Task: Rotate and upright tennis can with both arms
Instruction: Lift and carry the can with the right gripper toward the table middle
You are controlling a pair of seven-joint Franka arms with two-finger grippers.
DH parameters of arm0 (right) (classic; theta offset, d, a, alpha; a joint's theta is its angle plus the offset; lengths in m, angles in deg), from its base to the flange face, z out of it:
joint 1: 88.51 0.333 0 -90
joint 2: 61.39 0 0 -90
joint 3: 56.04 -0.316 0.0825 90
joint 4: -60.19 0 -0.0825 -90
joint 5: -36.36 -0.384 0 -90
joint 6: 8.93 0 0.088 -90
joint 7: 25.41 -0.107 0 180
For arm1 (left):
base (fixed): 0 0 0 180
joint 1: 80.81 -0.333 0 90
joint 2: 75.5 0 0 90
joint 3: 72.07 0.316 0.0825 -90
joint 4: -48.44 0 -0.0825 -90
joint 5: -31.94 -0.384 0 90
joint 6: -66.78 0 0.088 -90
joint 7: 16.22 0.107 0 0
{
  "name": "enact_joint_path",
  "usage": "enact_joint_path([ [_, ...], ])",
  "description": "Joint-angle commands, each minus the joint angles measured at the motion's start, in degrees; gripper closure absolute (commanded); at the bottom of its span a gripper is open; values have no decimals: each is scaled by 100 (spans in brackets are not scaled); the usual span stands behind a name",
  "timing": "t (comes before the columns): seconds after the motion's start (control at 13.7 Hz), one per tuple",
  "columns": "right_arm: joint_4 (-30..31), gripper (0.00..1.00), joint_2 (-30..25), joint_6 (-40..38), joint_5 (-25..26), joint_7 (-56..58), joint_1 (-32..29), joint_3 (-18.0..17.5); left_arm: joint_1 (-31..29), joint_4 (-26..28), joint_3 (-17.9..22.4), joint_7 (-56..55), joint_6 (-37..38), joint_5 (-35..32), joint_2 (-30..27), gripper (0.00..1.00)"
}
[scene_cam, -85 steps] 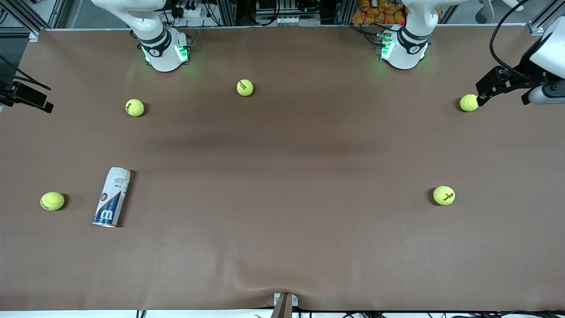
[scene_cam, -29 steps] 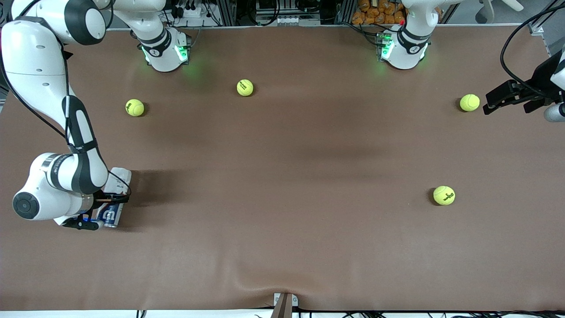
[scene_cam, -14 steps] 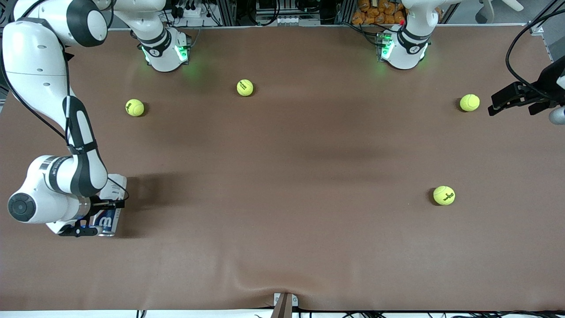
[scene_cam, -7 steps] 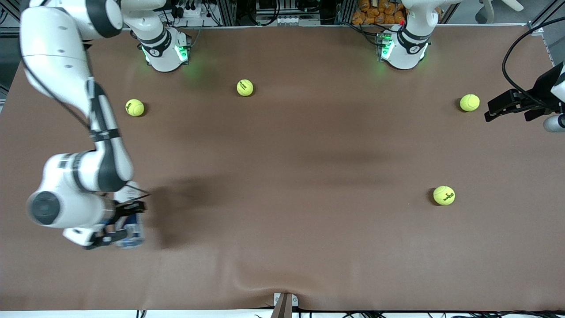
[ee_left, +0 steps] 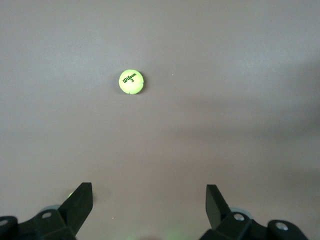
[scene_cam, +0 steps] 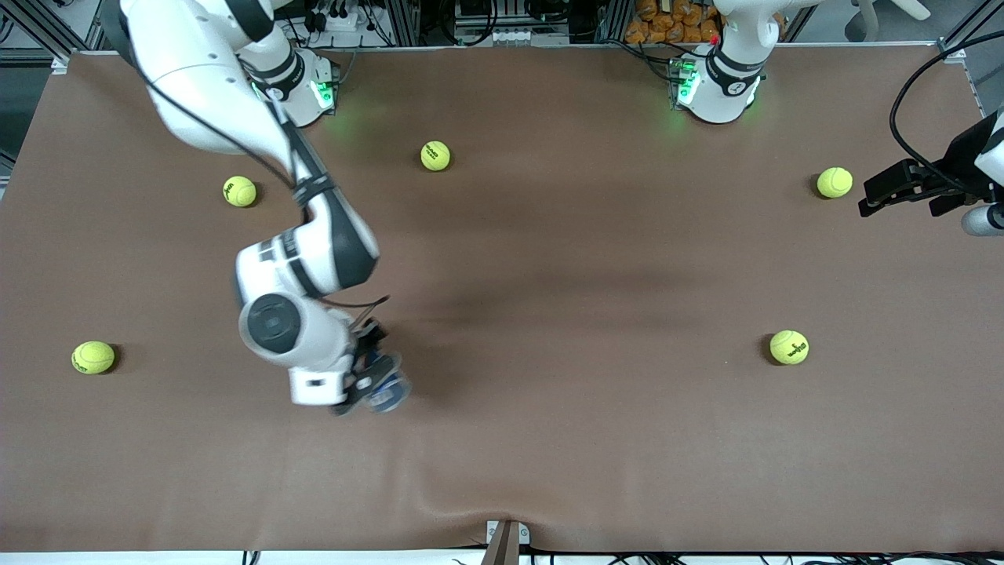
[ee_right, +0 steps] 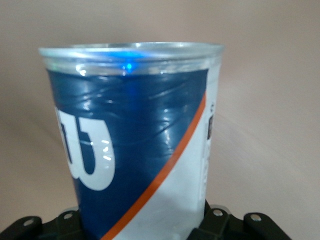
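My right gripper (scene_cam: pixel 362 378) is shut on the tennis can (scene_cam: pixel 387 390) and holds it in the air over the table's middle part, toward the right arm's end. In the front view only the can's round end shows below the wrist. In the right wrist view the can (ee_right: pixel 135 150) fills the picture: navy and white label, white "W" logo, orange stripe, silvery rim pointing away from the wrist. My left gripper (scene_cam: pixel 882 190) is open and empty, waiting above the table's edge at the left arm's end. Its fingers (ee_left: pixel 80 202) stand wide apart.
Several yellow-green tennis balls lie on the brown table (scene_cam: pixel 549 439): one (scene_cam: pixel 92 357) at the right arm's end, two (scene_cam: pixel 239 191) (scene_cam: pixel 435 155) near the right arm's base, one (scene_cam: pixel 834 182) beside my left gripper, one (scene_cam: pixel 788 347) nearer the camera. A ball (ee_left: pixel 131 81) shows in the left wrist view.
My right arm has lifted the can off the table at the right arm's end and carried it toward the table's middle, uncovering a ball. The left arm has hardly moved.
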Motion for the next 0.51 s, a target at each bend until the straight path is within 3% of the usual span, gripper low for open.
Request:
enact_joint_path([
  [0.0, -10, 28, -17, 291, 110, 979, 182, -125, -11, -37, -14, 101, -24, -17, 39, 0],
  [0.22, 7, 28, 36, 811, 84, 2455, 524, -116, -11, -45, -14, 101, -33, -17, 40, 0],
  [0.44, 42, 29, 107, 821, 136, 2925, 1034, -99, -29, -45, -14, 101, -42, -17, 40, 0],
])
